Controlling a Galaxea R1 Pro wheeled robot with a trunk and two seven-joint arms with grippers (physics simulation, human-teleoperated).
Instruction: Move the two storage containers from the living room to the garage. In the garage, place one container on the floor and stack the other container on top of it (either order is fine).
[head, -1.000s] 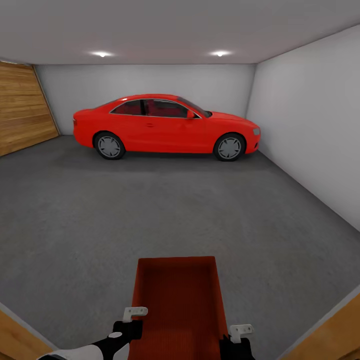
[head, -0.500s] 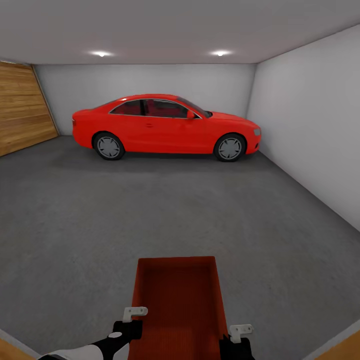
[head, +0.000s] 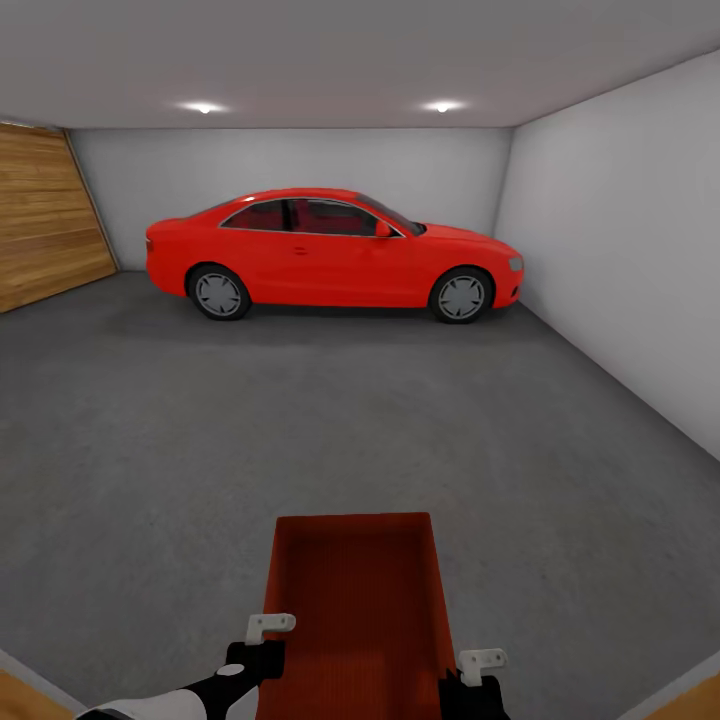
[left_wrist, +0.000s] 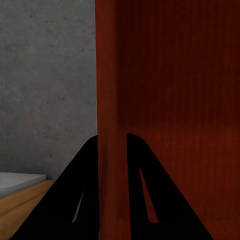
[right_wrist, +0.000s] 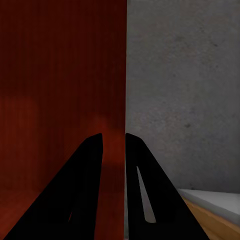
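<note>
One orange-red storage container (head: 350, 590) with a ribbed bottom hangs in front of me above the grey concrete floor (head: 300, 420) of the garage. My left gripper (head: 262, 640) is shut on its left side wall, and the wall (left_wrist: 107, 75) runs between the two black fingers (left_wrist: 80, 190) of the left gripper (left_wrist: 112, 137). My right gripper (head: 478, 670) is shut on the right side wall (right_wrist: 117, 75), which the right gripper (right_wrist: 114, 136) pinches in the right wrist view.
A red two-door car (head: 330, 250) is parked across the back wall. A wooden plank door (head: 45, 220) fills the left side and a white wall (head: 620, 250) the right. Wood floor edges (head: 20, 700) sit at the bottom corners. Wide concrete floor lies ahead.
The wooden edges at the bottom corners have slid down and outward, so the camera has advanced into the garage. The container stays in both grippers as before.
</note>
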